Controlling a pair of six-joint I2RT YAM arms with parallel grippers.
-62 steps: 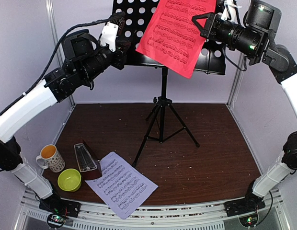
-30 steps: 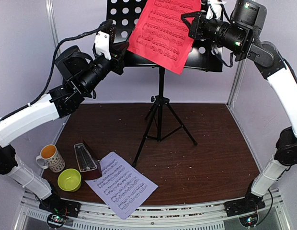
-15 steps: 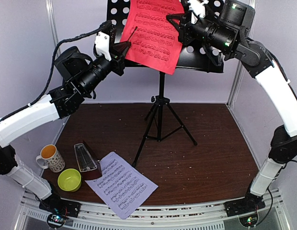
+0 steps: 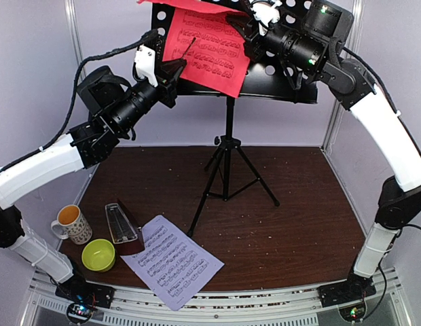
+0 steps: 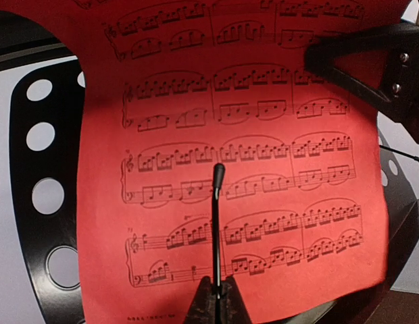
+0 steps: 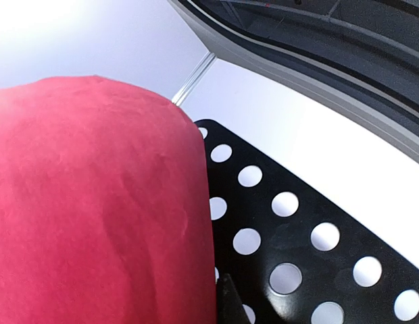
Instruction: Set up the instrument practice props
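**Stand Upright, Red Sheet at Desk, Remaining Props on Table**

The brown table (image 4: 299,217) carries a black music stand (image 4: 271,85) on its tripod towards the rear centre, with the perforated desk at the top.

Both arms are raised to the desk. The right gripper (image 4: 246,30) is pinched on the upper right edge of the red sheet (image 4: 207,51). The sheet lies tilted against the front of the desk's left half. Its top curls forward and its lower edge reaches the desk's lip.

The left gripper (image 4: 178,66) sits at the desk's lower left with its fingers pressed together. They are nipped on a thin black rod (image 5: 217,229) that rises in front of the sheet.

The white sheet (image 4: 171,261) lies flat at the near edge, left of centre. The dark-red metronome (image 4: 121,225) stands upright at its left corner. The mug (image 4: 73,223) is to the metronome's left. The green bowl (image 4: 98,255) is just in front of both.
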